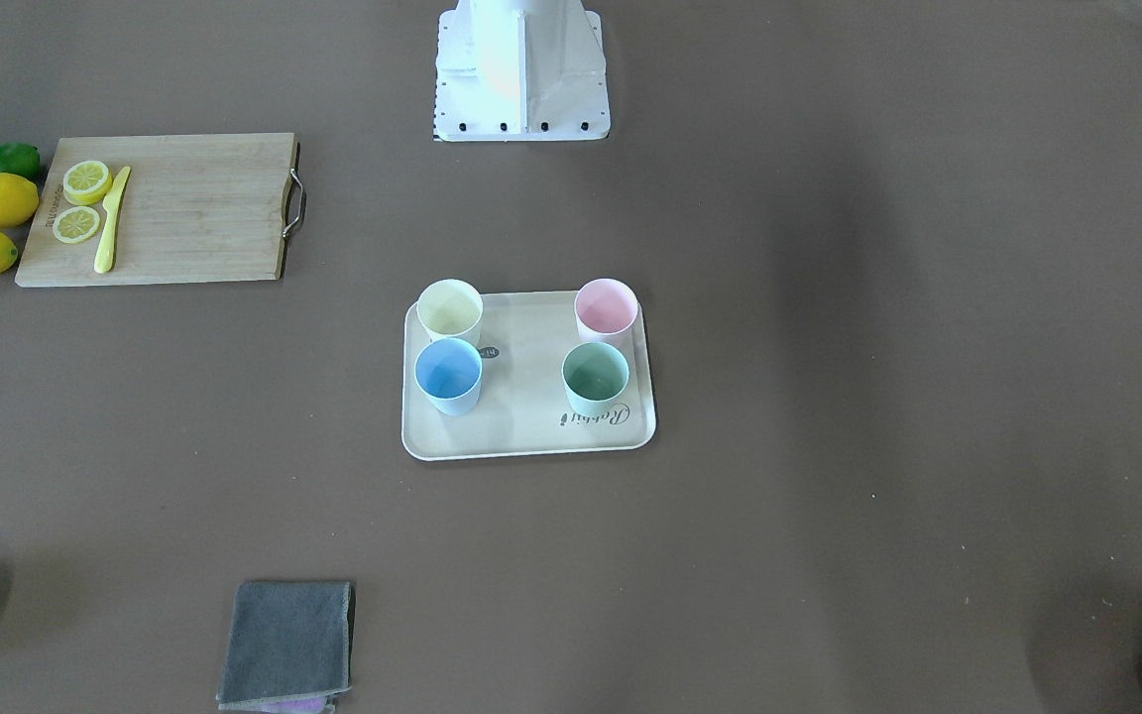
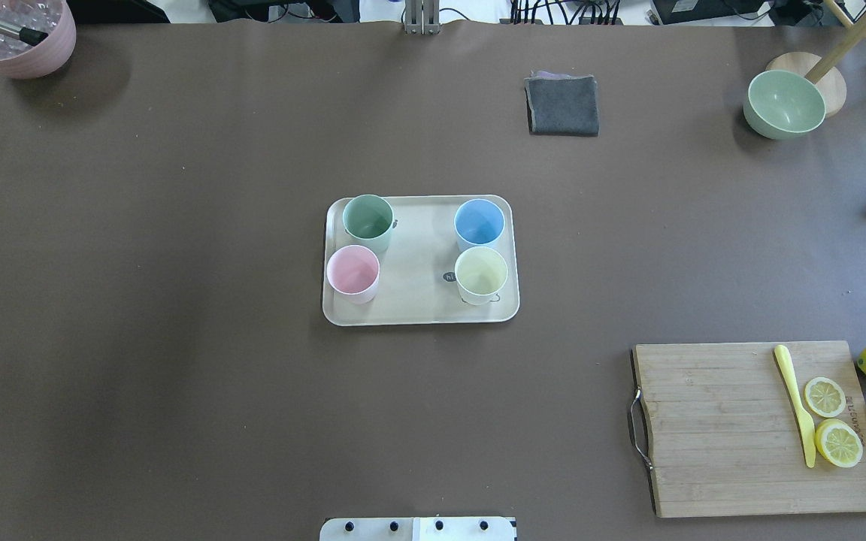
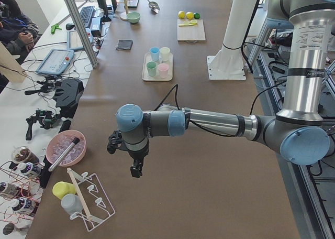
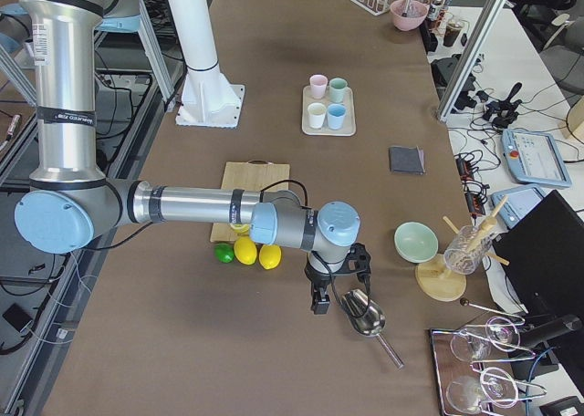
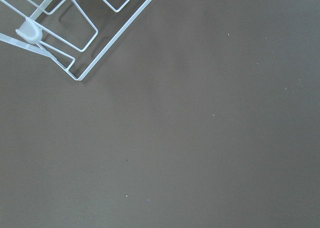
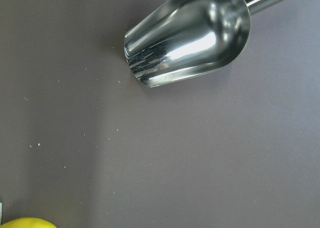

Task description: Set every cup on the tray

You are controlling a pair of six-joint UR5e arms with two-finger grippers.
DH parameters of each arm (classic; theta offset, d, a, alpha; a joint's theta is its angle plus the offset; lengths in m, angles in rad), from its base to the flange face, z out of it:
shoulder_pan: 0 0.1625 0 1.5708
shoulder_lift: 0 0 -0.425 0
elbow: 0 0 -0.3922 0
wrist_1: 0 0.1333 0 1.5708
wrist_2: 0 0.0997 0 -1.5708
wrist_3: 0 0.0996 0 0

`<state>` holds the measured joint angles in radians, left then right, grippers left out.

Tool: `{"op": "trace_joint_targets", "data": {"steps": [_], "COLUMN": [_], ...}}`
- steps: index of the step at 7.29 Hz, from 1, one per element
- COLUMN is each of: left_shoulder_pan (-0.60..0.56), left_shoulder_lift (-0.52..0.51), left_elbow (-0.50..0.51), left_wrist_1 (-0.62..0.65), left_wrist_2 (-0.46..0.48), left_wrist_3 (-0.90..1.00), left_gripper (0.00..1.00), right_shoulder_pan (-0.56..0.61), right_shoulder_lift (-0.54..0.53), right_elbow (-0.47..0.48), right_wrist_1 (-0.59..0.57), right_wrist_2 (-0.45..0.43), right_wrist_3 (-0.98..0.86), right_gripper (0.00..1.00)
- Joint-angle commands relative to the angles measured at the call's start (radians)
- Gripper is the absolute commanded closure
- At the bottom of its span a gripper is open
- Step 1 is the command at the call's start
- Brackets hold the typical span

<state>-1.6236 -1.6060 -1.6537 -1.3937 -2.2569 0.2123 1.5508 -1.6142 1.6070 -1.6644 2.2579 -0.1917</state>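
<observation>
On the tray (image 2: pixel 418 308), mid-frame in the overhead view, all four stand upright: mint cup (image 2: pixel 367 219) and blue cup (image 2: pixel 479 222) along its upper edge, pink cup (image 2: pixel 352 272) and yellow cup (image 2: pixel 481 273) below. The left tool (image 3: pixel 136 168) and right tool (image 4: pixel 319 301) hang over the desk (image 2: pixel 177 391), well apart from the tray; open or closed, I cannot tell.

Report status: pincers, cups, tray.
Left pincer, right pincer at table ends, state unknown. Pale yellow plastic cup, light blue cup, light pink cup, mint green cup upright on cream rectangular tray. Nothing else on it.
</observation>
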Motion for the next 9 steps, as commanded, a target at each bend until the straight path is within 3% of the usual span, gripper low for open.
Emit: {"op": "trace_joint_targets", "data": {"steps": [1, 4, 9], "left_shoulder_pan": [0.002, 0.002, 0.005], "left_shoulder_lift": [-0.011, -0.012, -0.015], "left_elbow": [-0.007, -0.014, -0.017], "left_wrist_1": [0.033, 0.051, 0.047], "left_wrist_2": [0.002, -0.055, -0.055], "left_wrist_3": [-0.121, -0.163, -0.163], "left_gripper": [0.02, 0.02, 0.02], "right_shoulder_pan": [0.0, 0.0, -0.002], "right_shoulder_lift": [-0.001, -0.003, -0.006], "right_elbow": [0.001, 0.002, 0.005], "right_wrist_1": [0.0, 0.0, 0.0], "right_wrist_2": [0.0, 0.0, 0.003], "right_wrist_3": [0.0, 0.0, 0.0], "right_gripper": [0.0, 0.0, 0.0]}}
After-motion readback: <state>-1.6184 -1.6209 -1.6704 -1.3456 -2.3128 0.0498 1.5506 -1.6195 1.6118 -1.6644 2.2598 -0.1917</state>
